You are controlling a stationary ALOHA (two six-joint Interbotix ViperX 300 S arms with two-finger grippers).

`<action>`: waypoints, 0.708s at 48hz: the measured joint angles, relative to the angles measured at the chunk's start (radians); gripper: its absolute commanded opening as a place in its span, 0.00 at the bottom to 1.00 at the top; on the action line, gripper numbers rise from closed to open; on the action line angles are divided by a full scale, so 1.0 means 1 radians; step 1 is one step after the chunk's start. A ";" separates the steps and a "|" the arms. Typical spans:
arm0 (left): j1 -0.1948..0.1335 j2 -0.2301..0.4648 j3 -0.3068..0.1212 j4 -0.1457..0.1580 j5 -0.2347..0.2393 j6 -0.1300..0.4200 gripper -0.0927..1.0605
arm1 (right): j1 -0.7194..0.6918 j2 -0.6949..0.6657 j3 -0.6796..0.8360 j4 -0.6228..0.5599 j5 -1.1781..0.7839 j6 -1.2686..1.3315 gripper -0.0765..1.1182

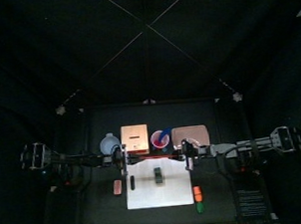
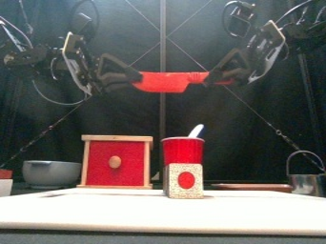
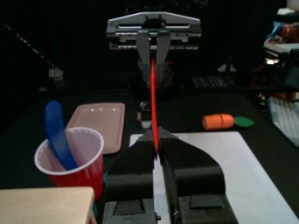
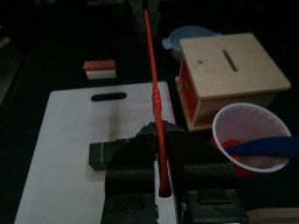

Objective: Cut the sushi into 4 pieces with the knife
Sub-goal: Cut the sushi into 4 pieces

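Lower centre of the front view: the sushi roll [image 2: 186, 181] stands on the white cutting board [image 2: 76, 205]. Behind it I see the red cup [image 2: 182, 151] holding the blue knife [image 3: 55, 131], with the wooden box [image 2: 117, 162] to its left. Upper centre: the left gripper [image 2: 137, 78] and right gripper [image 2: 211, 76], jaws nearly closed, each pinch one end of the red knife, held aloft.

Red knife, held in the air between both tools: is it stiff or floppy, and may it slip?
Probably stiff: the red knife runs as one straight thin line from the left tool to the right tool. Being so thin, it is likely light. Each tool pinches only one end, so it might pivot or slip if one lets go.
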 measured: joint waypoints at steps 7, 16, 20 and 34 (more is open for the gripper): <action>-0.029 0.067 -0.005 0.000 0.018 0.000 0.26 | 0.014 0.043 -0.002 0.002 0.057 0.000 0.08; -0.054 0.135 -0.043 -0.002 0.078 -0.002 0.26 | 0.023 0.067 -0.002 0.017 0.110 0.000 0.08; -0.066 0.152 -0.058 -0.005 0.120 -0.005 0.26 | 0.029 0.081 -0.002 0.028 0.115 0.000 0.08; -0.114 0.169 -0.081 -0.026 0.235 -0.011 0.25 | 0.041 0.153 -0.012 0.038 0.118 0.000 0.08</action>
